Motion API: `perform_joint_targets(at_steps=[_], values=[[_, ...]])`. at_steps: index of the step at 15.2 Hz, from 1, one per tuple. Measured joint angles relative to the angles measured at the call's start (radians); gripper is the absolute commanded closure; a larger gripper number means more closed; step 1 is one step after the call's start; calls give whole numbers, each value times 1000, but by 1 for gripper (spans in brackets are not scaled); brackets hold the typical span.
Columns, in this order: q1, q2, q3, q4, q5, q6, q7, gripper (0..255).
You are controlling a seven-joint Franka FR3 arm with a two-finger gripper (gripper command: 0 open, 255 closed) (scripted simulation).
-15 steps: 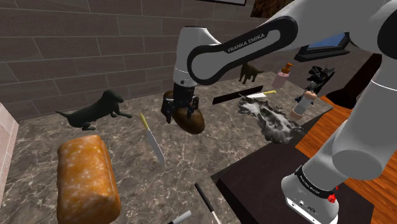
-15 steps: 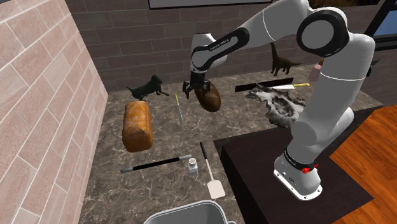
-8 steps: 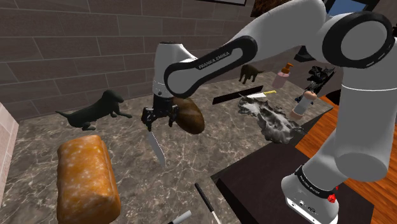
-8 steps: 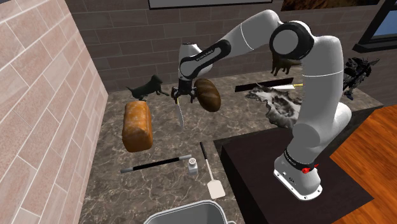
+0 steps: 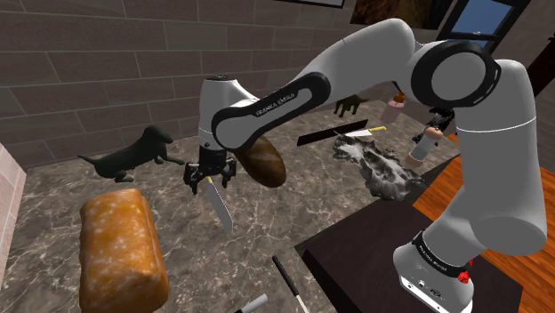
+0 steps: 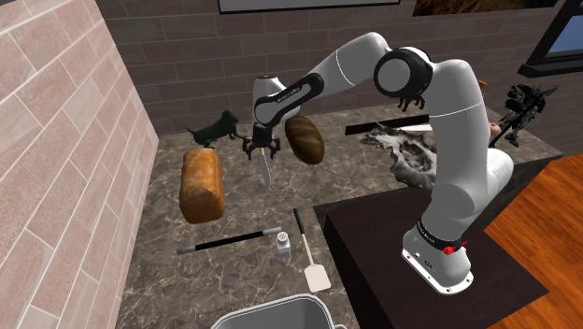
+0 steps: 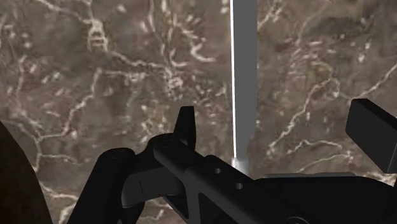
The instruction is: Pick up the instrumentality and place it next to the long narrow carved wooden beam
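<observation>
A knife with a grey blade (image 5: 219, 204) lies on the brown marble counter (image 5: 267, 222); its handle end is hidden under my hand. My gripper (image 5: 209, 179) hangs just over that end, open, also seen as the gripper (image 6: 260, 152) above the blade (image 6: 265, 169). In the wrist view the blade (image 7: 243, 76) runs away from the gripper (image 7: 280, 127), between the parted fingers (image 7: 186, 124), which do not touch it. A long dark narrow beam (image 5: 313, 136) lies near the back wall, the same beam (image 6: 369, 128) behind a grey rumpled lump.
A brown oval lump (image 5: 263, 161) sits close beside the gripper. A bread loaf (image 5: 120, 249), a dark dog figure (image 5: 133, 153), a grey rumpled lump (image 5: 382, 165) and a second yellow-handled knife (image 5: 365, 132) share the counter. A black rod (image 6: 229, 241), shaker (image 6: 283, 244) and spatula (image 6: 313, 257) lie nearer the stand (image 6: 392, 252).
The gripper has swung from above the brown oval lump toward the shoulder view's left and lower, ending over the knife's handle end. The knife has not moved.
</observation>
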Motion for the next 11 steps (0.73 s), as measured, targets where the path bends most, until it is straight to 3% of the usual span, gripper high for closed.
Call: perform_joint_targets(at_steps=[9,10,11], values=[[10,29,-7,-5,-8,35,5,0],[10,29,-7,-5,-8,35,5,255],[10,29,-7,-5,-8,35,5,255]])
